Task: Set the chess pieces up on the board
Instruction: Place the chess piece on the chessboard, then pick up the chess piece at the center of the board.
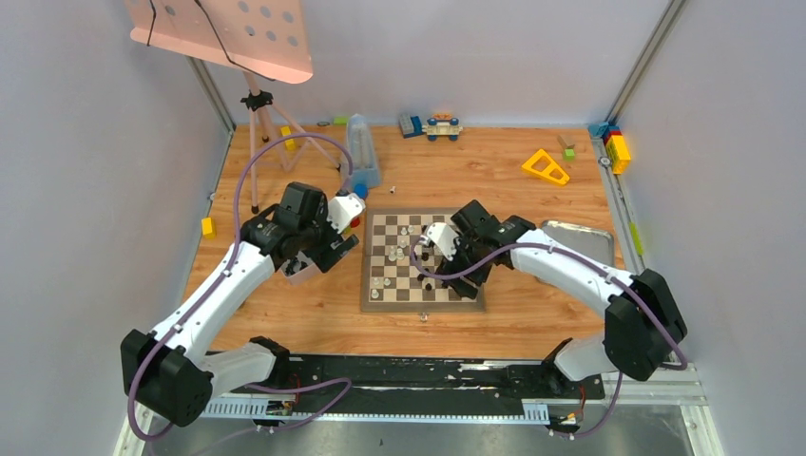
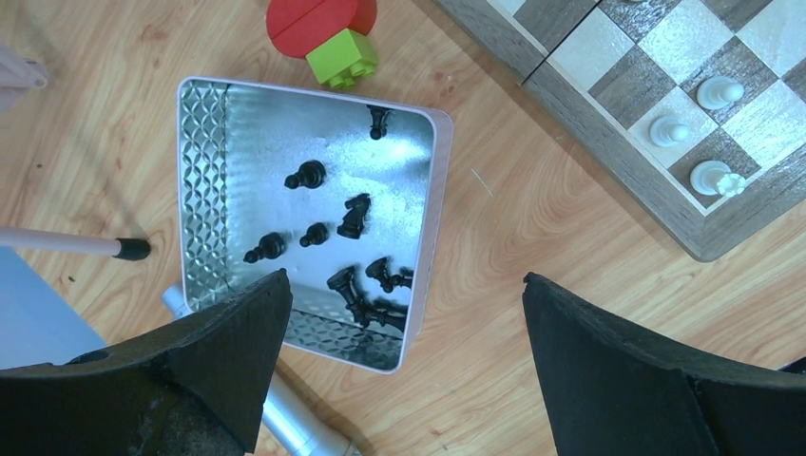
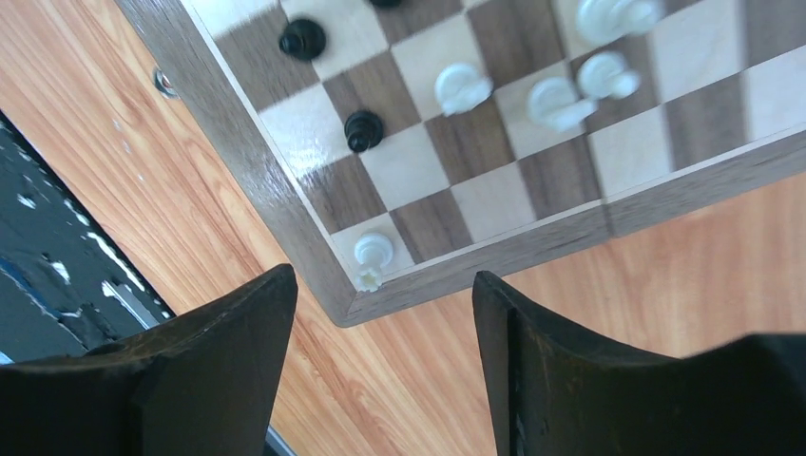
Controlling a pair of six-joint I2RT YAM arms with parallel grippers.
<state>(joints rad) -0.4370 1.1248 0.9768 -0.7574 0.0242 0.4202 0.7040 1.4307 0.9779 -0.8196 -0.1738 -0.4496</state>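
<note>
Several black pieces [image 2: 355, 214] in tray [image 2: 204, 190], board [image 2: 623, 90] near

My left arm [image 1: 214, 294], right arm [image 1: 570, 261]: white shells, black blocky joints. Shoulder housings big, black, rounded. 1 purple cable [image 1: 304, 135] looping along each. Left gripper [image 2: 407, 285], right gripper [image 3: 382, 280]: 2 fingers [image 2: 190, 380] each, matte black, thick, wedge-shaped, rough-grained.

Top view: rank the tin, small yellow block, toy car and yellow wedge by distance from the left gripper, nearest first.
1. tin, directly under the left gripper
2. small yellow block, off to its left
3. toy car, far edge, centre
4. yellow wedge, far right
</note>
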